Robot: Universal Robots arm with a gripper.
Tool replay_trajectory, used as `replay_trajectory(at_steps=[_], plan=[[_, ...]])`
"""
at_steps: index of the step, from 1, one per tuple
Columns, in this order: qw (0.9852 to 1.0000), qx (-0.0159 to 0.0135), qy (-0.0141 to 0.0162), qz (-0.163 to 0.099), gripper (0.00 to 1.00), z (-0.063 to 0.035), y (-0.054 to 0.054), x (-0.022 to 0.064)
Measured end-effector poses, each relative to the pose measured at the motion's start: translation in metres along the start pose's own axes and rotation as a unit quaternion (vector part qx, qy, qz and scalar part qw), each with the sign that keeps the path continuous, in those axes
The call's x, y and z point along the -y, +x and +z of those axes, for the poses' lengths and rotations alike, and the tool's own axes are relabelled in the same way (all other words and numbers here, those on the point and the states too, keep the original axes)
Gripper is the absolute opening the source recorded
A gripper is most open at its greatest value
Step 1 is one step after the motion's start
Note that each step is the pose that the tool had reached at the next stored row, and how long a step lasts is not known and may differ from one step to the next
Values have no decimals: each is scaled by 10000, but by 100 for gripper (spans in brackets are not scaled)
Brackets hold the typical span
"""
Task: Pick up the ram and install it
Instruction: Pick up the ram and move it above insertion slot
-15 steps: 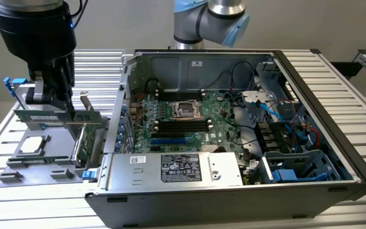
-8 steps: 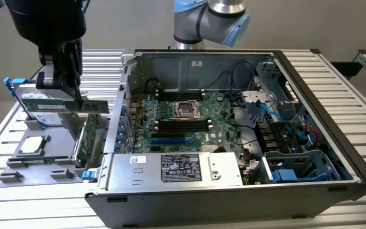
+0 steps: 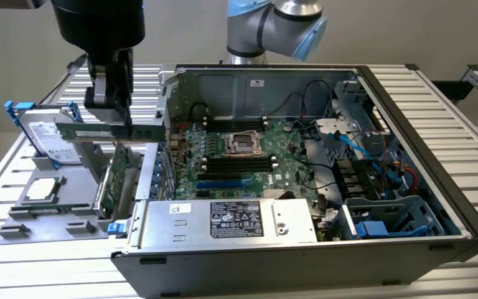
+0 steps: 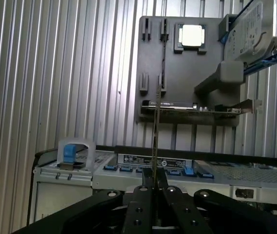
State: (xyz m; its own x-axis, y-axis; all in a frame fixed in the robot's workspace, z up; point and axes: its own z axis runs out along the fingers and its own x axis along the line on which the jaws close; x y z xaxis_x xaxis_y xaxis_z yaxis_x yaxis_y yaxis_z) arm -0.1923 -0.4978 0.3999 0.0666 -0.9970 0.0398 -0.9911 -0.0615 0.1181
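The ram [image 3: 106, 131] is a long green stick held level in the air, with my gripper [image 3: 119, 122] shut on its upper edge. It hangs above the grey holder tray [image 3: 23, 218], at the exterior view's left of the open computer case [image 3: 405, 187]. In the wrist view the ram [image 4: 156, 126] appears edge-on as a thin line rising from between my closed fingers [image 4: 148, 187]. The black memory slots [image 3: 239, 163] lie on the motherboard inside the case, apart from the ram.
A green expansion card [image 3: 119, 171] with a metal bracket stands in the tray beside the case wall. A hard drive [image 3: 48, 140] and a processor chip [image 3: 42, 189] also rest on the tray. A power supply [image 3: 231, 219] and cables [image 3: 363, 149] crowd the case.
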Motion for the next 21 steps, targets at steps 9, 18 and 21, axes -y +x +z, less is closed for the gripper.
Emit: replay_trajectory(at_steps=[9, 18, 21], plan=[[10000, 0, -2, 0, 14, -48, -35, 394], [10000, 1, -22, -1, 14, -96, -55, 785], [10000, 1, -28, -2, 14, -112, -62, 917]])
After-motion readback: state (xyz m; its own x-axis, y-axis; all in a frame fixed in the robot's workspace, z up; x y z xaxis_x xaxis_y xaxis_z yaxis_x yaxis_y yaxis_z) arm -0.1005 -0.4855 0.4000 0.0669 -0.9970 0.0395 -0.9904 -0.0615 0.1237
